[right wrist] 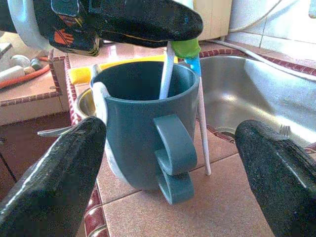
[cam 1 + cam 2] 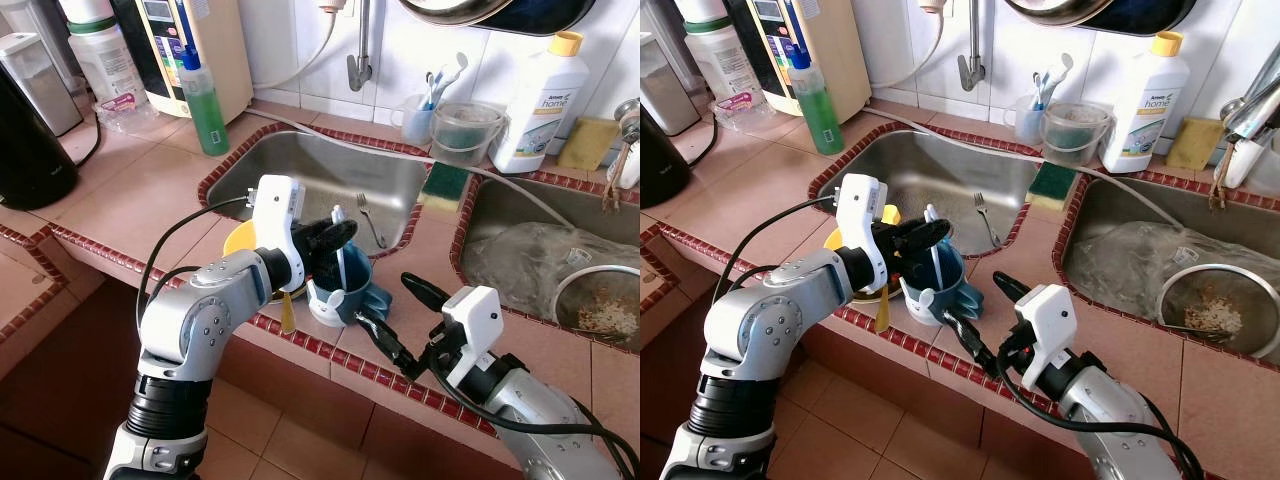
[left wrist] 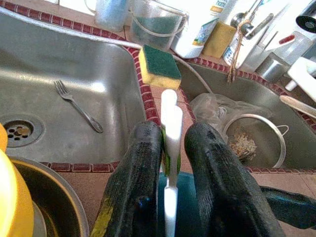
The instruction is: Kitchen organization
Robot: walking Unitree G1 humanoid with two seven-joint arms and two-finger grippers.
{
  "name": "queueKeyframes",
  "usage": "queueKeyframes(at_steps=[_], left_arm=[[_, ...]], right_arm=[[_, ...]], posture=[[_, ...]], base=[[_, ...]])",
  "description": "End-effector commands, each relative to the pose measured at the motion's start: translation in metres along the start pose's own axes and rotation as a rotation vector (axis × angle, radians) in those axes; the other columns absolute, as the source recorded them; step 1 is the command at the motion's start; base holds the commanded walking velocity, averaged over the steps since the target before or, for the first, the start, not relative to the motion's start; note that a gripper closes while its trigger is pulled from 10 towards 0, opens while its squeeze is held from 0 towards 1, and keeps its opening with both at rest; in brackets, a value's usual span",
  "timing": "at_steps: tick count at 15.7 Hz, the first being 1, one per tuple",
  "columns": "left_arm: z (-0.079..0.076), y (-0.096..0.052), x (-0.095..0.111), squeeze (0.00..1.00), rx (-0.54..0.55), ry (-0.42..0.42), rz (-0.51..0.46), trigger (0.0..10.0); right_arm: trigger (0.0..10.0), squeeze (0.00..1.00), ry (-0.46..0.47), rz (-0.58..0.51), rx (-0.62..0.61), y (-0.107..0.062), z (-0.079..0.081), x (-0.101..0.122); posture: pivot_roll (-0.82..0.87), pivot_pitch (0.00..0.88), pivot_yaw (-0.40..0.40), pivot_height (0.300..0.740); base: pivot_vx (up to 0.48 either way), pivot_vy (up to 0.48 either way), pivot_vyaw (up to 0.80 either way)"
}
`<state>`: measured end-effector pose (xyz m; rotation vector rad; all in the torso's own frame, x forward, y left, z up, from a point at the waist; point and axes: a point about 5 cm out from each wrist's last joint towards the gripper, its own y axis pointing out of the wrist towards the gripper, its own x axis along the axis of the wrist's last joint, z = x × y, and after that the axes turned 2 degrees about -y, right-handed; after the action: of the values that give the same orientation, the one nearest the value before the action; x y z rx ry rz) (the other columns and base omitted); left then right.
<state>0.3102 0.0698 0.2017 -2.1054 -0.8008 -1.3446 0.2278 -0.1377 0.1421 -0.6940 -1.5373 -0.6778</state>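
Teal mug [image 2: 345, 285] is seen upright on the tiled counter [image 2: 140, 190], at its front edge just before the left sink [image 2: 320, 175], handle turned toward the right gripper. A white toothbrush [image 3: 170, 128] stands in the mug and is clamped between the fingers [image 3: 133, 177] of the left gripper [image 2: 330, 235], held directly above the mug's mouth. A second white stick with a blue and green end [image 1: 197, 98] is seen leaning just outside the mug. The right gripper [image 2: 395, 315] is held low at the counter edge, its fingers [image 1: 54, 173] spread wide to either side of the mug and apart from it. A metal bowl with a yellow item [image 2: 240, 240] is noted just beside the mug, under the left arm. A fork [image 2: 368, 218] lies in the left sink. A green-and-yellow sponge [image 2: 445, 185] rests on the divider between the sinks. A strainer [image 2: 600, 305] is seen in the right sink.
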Motion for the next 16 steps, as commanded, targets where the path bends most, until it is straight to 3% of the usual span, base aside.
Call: queueKeyframes(at_steps=[1,9,16], left_arm=[[0.001,-0.001,0.004,0.0,-0.006,0.001,-0.015,0.0],[0.001,-0.001,0.008,0.0,-0.02,0.003,-0.028,0.0],[0.002,-0.007,0.029,0.0,-0.033,0.033,-0.073,0.0]], right_arm=[[10.0,0.0,-0.011,-0.012,0.011,0.001,0.003,0.003],[10.0,0.0,-0.012,-0.015,0.005,0.001,0.002,0.004],[10.0,0.0,-0.006,-0.02,0.01,0.001,0.001,0.005]], posture=[[-0.17,0.063,0.087,0.74],[-0.17,0.063,0.09,0.74],[-0.17,0.071,0.087,0.74]], base=[[0.0,0.0,0.0],[0.0,0.0,0.0],[0.0,0.0,0.0]])
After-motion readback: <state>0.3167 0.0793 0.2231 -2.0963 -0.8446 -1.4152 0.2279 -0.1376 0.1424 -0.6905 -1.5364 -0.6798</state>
